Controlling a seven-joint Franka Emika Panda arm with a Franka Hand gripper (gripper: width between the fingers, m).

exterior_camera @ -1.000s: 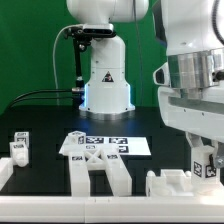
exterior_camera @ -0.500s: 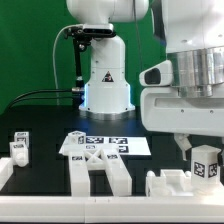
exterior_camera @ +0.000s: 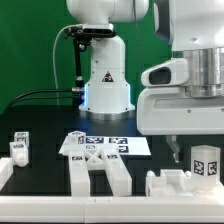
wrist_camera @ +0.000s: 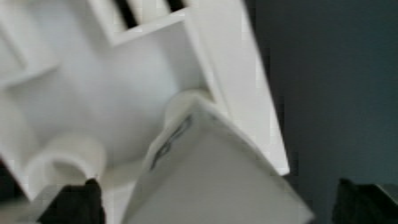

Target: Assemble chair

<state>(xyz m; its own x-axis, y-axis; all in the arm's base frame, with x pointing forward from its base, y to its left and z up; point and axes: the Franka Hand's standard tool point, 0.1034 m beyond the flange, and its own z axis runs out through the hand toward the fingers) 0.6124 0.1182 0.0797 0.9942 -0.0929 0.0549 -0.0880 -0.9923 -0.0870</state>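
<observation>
The chair lies in loose white parts. A small tagged block (exterior_camera: 205, 160) stands upright at the exterior view's right, on a larger white part (exterior_camera: 178, 185) at the front edge. My gripper (exterior_camera: 194, 150) hangs straight over that block, open, with one fingertip (exterior_camera: 172, 151) showing to its left. In the wrist view the grey-white block (wrist_camera: 214, 165) sits between my dark fingertips (wrist_camera: 68, 203), with a gap of dark table on one side. My gripper (wrist_camera: 222, 208) holds nothing. A slotted white part (wrist_camera: 107, 80) lies beyond it.
The marker board (exterior_camera: 108, 145) lies flat mid-table. A legged white part (exterior_camera: 100, 172) sits in front of it, and a small tagged piece (exterior_camera: 20, 150) is at the exterior view's left. The arm's base (exterior_camera: 105, 75) stands at the back.
My jaws have spread wide and let go of the tagged block. The hand has stayed at the same height, but more of the block shows beneath it.
</observation>
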